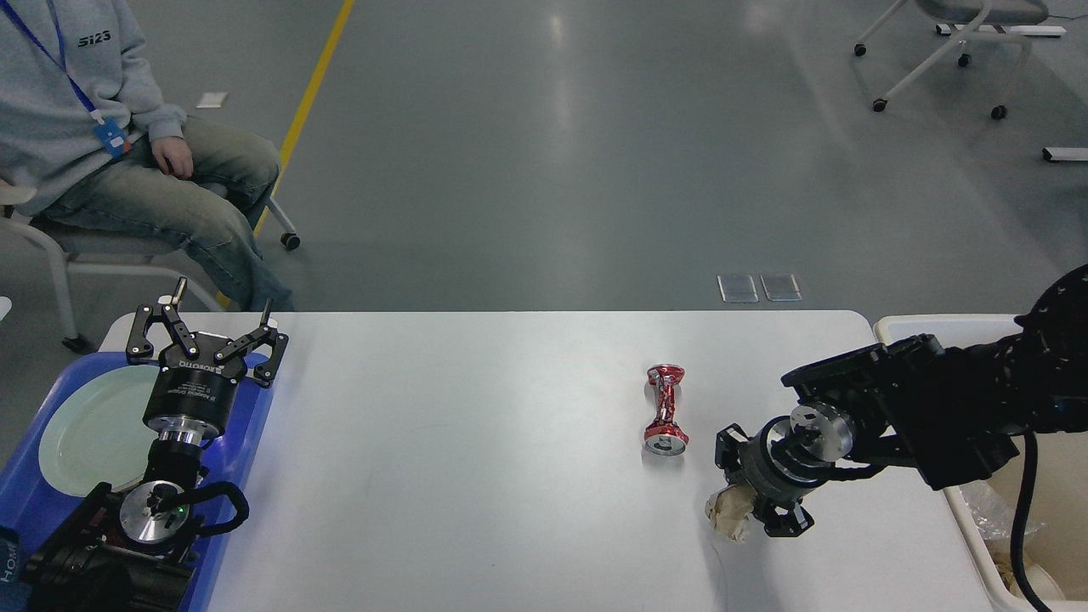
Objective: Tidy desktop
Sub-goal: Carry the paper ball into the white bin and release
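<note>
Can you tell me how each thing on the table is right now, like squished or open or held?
red can: crushed, lying on the desktop
paper wad: crumpled, held
right gripper: shut on the paper wad
left gripper: open, holding nothing
plate: bare, in the blue tray

Beige bin cut off at right edge; blue tray cut at left; seated person's head out of frame.

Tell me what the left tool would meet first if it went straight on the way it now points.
The left tool is open, pointing away toward the desktop's far edge. Nothing stands ahead of it there; beyond are the seated person's legs. The way looks free up to them, though depth is hard to judge.
</note>
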Tool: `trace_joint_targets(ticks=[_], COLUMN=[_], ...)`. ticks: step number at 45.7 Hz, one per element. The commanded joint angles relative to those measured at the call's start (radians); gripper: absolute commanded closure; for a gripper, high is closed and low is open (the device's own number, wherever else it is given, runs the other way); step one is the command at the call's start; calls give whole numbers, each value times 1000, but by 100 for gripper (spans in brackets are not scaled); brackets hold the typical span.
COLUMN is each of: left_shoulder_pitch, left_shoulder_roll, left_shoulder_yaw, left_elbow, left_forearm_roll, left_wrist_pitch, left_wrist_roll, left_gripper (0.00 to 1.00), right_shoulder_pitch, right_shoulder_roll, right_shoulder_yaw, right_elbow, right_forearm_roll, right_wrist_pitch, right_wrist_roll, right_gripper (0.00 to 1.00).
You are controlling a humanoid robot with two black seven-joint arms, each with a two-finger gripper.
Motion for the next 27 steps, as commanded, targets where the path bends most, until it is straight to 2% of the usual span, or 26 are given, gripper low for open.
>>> trace_joint_targets(ticks=[1, 9, 17, 27], left_shoulder_pitch=[0, 0, 0, 0], left_shoulder_roll=[0, 0, 0, 0], left_shoulder_yaw=[0, 0, 0, 0], left_elbow=[0, 0, 1, 0], left_forearm_roll=[-1, 0, 0, 0], left_wrist_pitch=[0, 0, 0, 0], left_wrist_roll=[0, 0, 0, 0], left_gripper=[4, 4, 4, 4], right_shoulder_pitch=[143, 433, 748, 1169], right_shoulder_roll=[-77, -135, -289, -341], right_shoulder_yaw=[-55, -246, -316, -418], right_elbow=[115, 289, 389, 515], right_forearm_roll=[-243, -448, -601, -632], right_wrist_pitch=[187, 290, 549, 760], right_wrist_roll=[-2, 4, 7, 9], right_gripper=[100, 100, 100, 100])
